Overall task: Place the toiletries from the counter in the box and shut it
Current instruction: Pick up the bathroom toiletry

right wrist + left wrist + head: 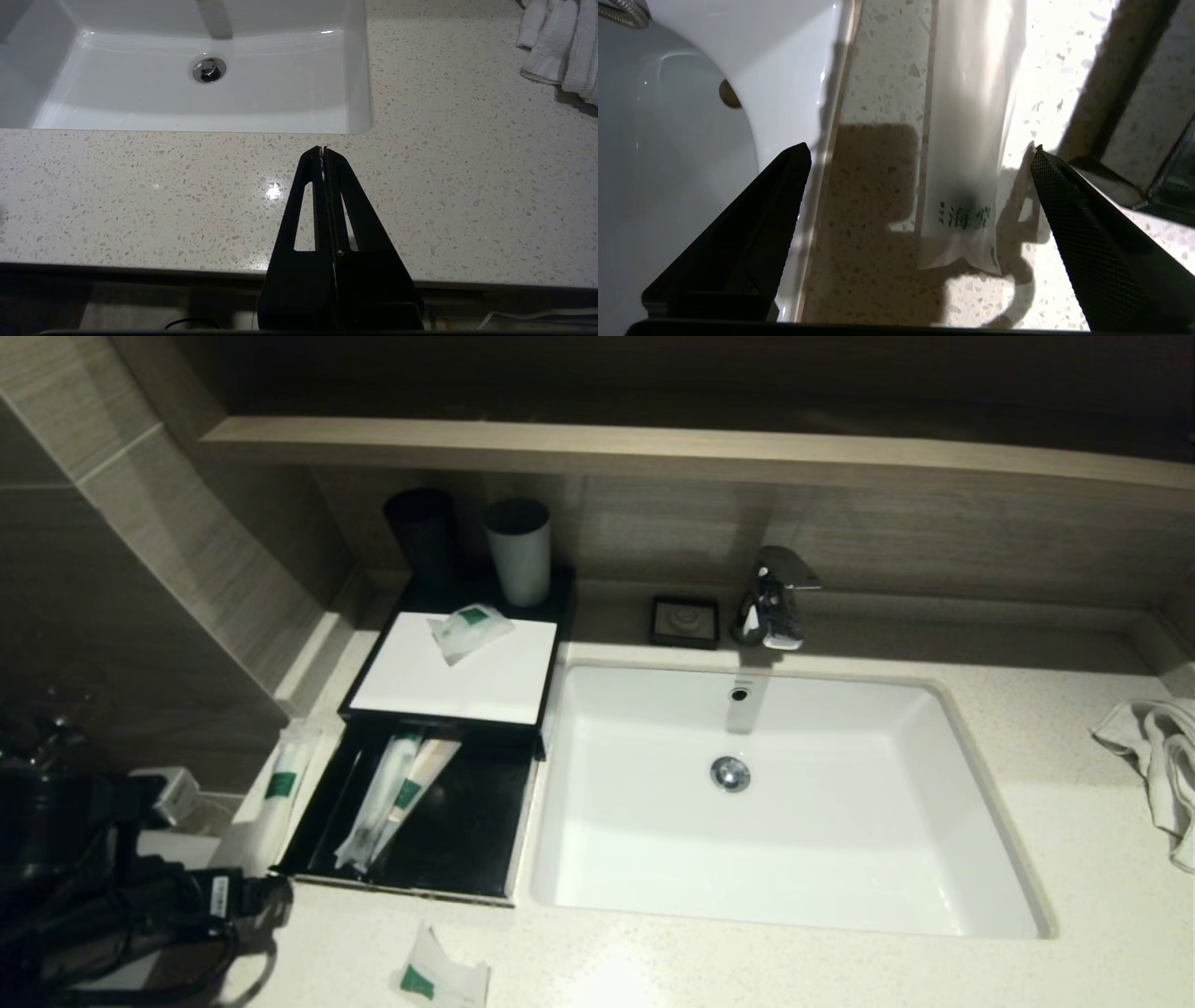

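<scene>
A black box stands left of the sink, its white lid (439,686) pushed back and its open compartment (467,831) holding long wrapped toiletries (392,798). One sachet (470,627) lies on the lid. A long white sachet (280,793) lies on the counter left of the box, and a small one (439,978) lies in front. My left gripper (920,148) is open just above the long sachet (971,140), one finger on either side of it. My right gripper (323,149) is shut and empty over the counter's front edge.
The white sink (934,859) fills the middle, with a tap (770,602) and a soap dish (686,621) behind it. Two cups (518,551) stand on the back of the box. A white towel (1162,761) lies at the far right. My left arm (140,896) is at the lower left.
</scene>
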